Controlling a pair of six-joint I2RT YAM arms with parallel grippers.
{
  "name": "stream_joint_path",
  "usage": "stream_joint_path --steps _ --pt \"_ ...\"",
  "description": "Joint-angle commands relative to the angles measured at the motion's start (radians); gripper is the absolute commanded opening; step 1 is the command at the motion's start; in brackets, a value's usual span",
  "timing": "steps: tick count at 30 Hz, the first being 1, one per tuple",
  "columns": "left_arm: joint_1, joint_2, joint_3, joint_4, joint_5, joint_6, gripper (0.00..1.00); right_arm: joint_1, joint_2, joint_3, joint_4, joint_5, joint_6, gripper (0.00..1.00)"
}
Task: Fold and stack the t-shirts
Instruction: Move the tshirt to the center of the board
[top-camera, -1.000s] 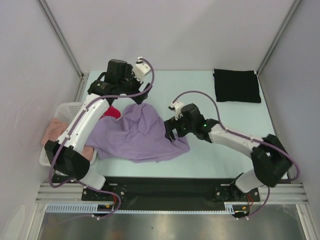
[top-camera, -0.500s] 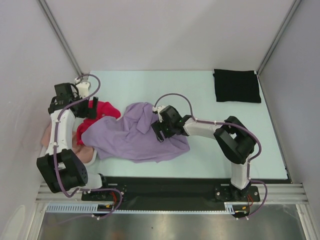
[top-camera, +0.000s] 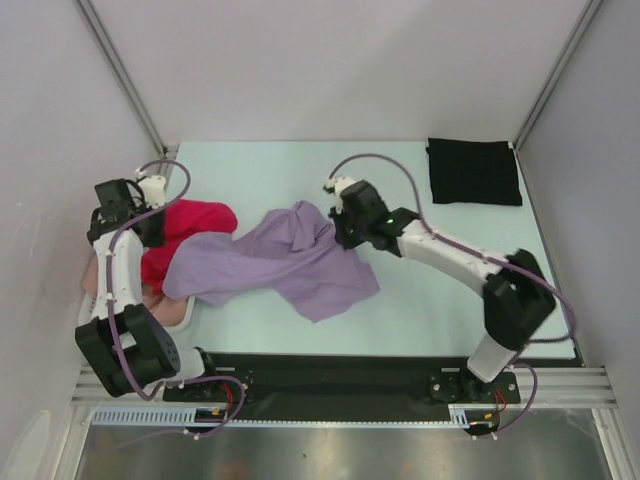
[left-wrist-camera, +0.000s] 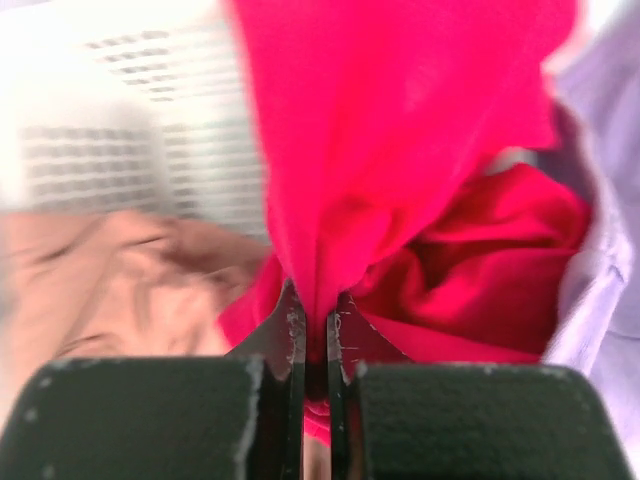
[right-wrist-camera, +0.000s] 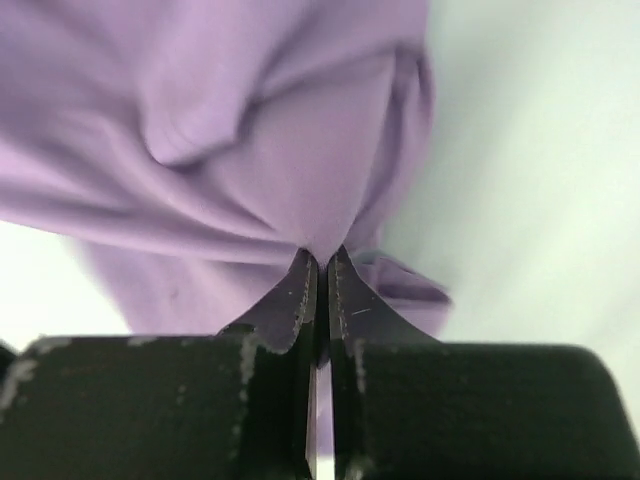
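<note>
The left tool (left-wrist-camera: 313, 305) is pinched shut on a fold of the soft magenta-red cloth t-shirt (left-wrist-camera: 400, 130), and the cloth rises up from between its two black fingers. That red shirt sits bunched up at the left side of the pale green bench (top-camera: 440, 290), by the white plastic basket (left-wrist-camera: 190, 170) — the crumpled peach-pink cloth t-shirt (left-wrist-camera: 110, 280) lies right next to it, below the basket's grid wall. The right tool (right-wrist-camera: 320, 262) is pinched shut on a little peak of the soft lavender purple cloth t-shirt (top-camera: 270, 265), near that shirt's far right corner. The purple shirt lies spread and wrinkled across the middle of the bench, and its left end lies over the near part of the red shirt. The black cloth t-shirt (top-camera: 474, 171), folded into a flat square, lies alone in the far right corner of the bench — well apart from both arms.
</note>
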Motion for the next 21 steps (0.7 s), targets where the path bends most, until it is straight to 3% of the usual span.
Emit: stream_joint_path --steps 1,5,10,13,15,16,19,21 --pt "0.09 -0.054 0.07 0.105 -0.108 0.047 0.0 -0.029 -0.225 0.118 -0.023 0.027 -0.029 0.0" --pt "0.155 -0.03 0.118 0.162 -0.236 0.093 0.0 -0.034 -0.37 0.188 -0.038 0.018 -0.051 0.0" --pt "0.181 -0.031 0.128 0.218 -0.294 0.13 0.0 -0.042 -0.496 0.217 -0.009 -0.015 -0.011 0.0" --pt "0.178 -0.03 0.144 0.202 -0.213 0.145 0.02 -0.045 -0.498 0.169 0.065 -0.087 0.079 0.0" --pt "0.175 -0.033 0.151 0.165 -0.116 0.148 0.21 -0.037 -0.471 0.158 0.113 -0.174 0.13 0.0" --pt "0.165 -0.031 0.154 0.142 -0.091 0.149 0.53 0.001 -0.417 0.186 0.148 -0.198 0.142 0.0" --pt "0.137 -0.034 0.164 0.117 -0.012 0.137 0.94 0.094 -0.266 0.317 0.105 -0.249 0.087 0.0" --pt "0.12 -0.056 0.173 0.104 0.048 0.119 1.0 0.09 -0.198 0.466 0.069 -0.272 0.101 0.0"
